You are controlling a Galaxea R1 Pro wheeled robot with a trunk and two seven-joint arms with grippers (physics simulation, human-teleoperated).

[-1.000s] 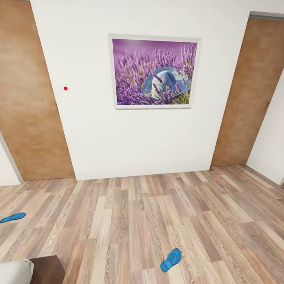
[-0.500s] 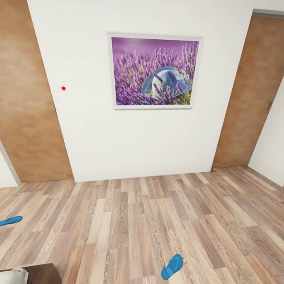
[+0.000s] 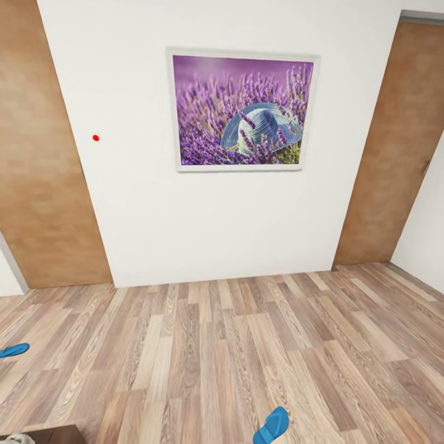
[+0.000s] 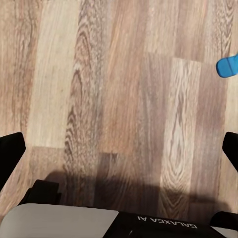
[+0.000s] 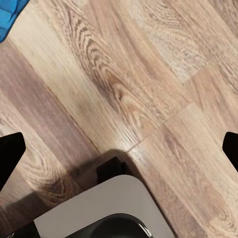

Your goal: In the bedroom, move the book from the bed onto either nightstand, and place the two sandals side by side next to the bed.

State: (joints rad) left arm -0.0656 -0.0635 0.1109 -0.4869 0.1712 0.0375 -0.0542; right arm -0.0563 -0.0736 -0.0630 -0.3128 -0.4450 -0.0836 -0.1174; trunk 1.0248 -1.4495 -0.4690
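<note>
Facing a white wall [image 3: 142, 203] above wood-plank floor [image 3: 209, 357], two doors flanking.

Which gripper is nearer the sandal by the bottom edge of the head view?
Probably right: the sandal lies right of centre in the head view. Left gripper and right gripper both hang over floor, blue at frame edge.

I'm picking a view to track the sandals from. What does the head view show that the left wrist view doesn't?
Head view: two blue sandals far apart, lavender picture, white wall, two wooden doors. Left wrist view: its left gripper with jaws spread wide and one sandal tip. Both: the plank floor.
</note>
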